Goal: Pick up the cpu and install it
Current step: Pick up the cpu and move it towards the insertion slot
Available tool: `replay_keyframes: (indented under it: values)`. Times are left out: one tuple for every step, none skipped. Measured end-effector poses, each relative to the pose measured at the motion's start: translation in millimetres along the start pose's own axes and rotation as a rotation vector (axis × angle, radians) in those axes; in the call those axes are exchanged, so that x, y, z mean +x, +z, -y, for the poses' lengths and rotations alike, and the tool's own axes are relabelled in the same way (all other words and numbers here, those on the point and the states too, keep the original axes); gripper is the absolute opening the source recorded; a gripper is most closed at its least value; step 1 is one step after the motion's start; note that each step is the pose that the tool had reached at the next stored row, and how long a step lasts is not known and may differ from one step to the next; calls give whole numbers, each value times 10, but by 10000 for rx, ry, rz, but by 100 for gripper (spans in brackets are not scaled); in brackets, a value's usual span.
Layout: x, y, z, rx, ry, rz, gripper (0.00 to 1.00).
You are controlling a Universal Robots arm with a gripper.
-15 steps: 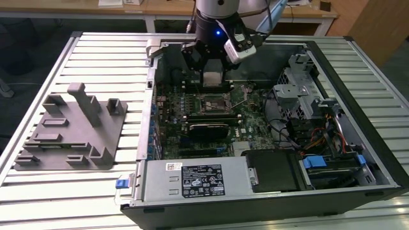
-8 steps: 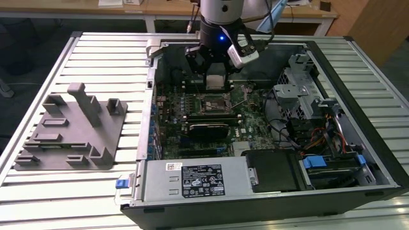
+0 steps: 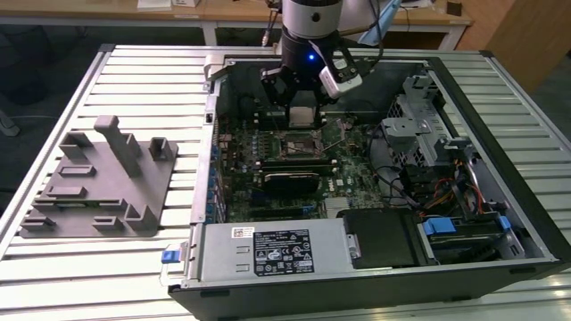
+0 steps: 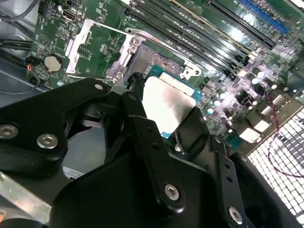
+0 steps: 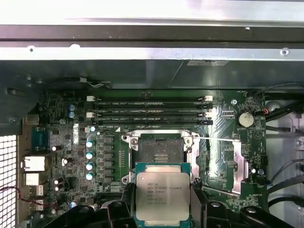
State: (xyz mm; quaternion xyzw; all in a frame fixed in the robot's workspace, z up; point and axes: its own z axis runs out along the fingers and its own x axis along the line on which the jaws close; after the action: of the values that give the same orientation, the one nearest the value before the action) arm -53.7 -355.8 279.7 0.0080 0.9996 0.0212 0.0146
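Upper centre of exterior view: gripper (image 3: pixel 303 112) fingers (image 4: pixel 140 114) clamp cpu (image 5: pixel 162 197) by its edges, lid up, level over motherboard (image 5: pixel 223 137), longer side pointing toward open socket (image 5: pixel 159 149).

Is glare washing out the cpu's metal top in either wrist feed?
Second wrist view: yes, the small square silver-topped cpu reflects nearly white. First wrist view: the same top is evenly lit, with no hotspot. Exterior view: it looks dull grey.

You have the fixture tray (image 3: pixel 98 180) on the table (image 3: pixel 134 73), at the exterior view's left of the case (image 3: pixel 357 294); the cpu (image 3: pixel 303 115) hangs near the socket (image 3: pixel 299 144) inside.
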Motion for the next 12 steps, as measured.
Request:
replay_keyframes:
  values:
    - [-2,9,-5,1,0,-4,55]
    - [-3,20,-10,1,-1,-7,55]
    - [-5,31,-15,1,0,-10,55]
    - [-6,42,-21,1,1,-14,55]
    - [-8,53,-27,1,1,-17,55]
    - [-11,63,-34,2,0,-22,55]
    - [-14,72,-40,3,0,-26,55]
    - [-19,81,-45,2,0,-30,55]
    - [-23,91,-48,2,2,-34,55]
    - [-28,101,-50,3,2,-37,55]
    - [-33,110,-53,4,2,-42,55]
    - [-38,120,-56,5,2,-46,55]
